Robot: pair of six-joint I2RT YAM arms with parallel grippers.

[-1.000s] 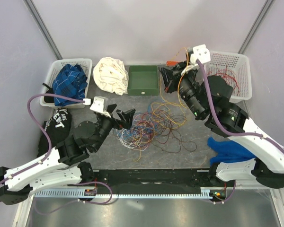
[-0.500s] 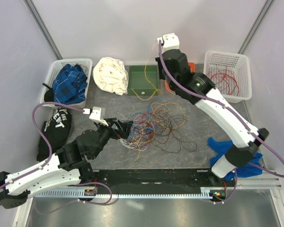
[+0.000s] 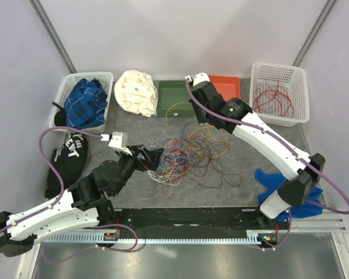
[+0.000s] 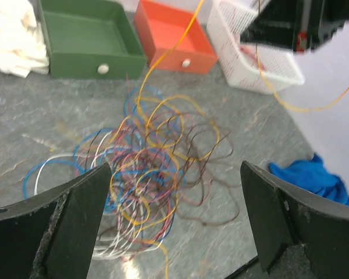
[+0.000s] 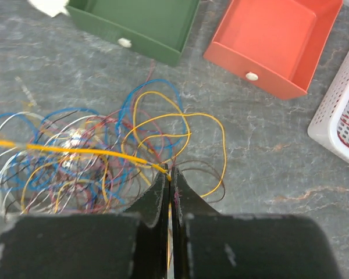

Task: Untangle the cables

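Cables (image 3: 183, 152), thin looping wire strands of yellow, blue, red, brown and white, lie knotted on the grey table (image 3: 145, 125) just in front of the open green plastic box (image 3: 161, 100). The right arm (image 3: 267, 145) stretches out long towards that box, the right gripper (image 5: 169, 174) poised off its front right corner, fingers pinched tight on one yellow strand (image 5: 75, 150) running back into the knot. The left gripper (image 4: 174, 168) hovers further in front of the box, at the knot's near-left edge, fingers spread wide, gripping nothing.
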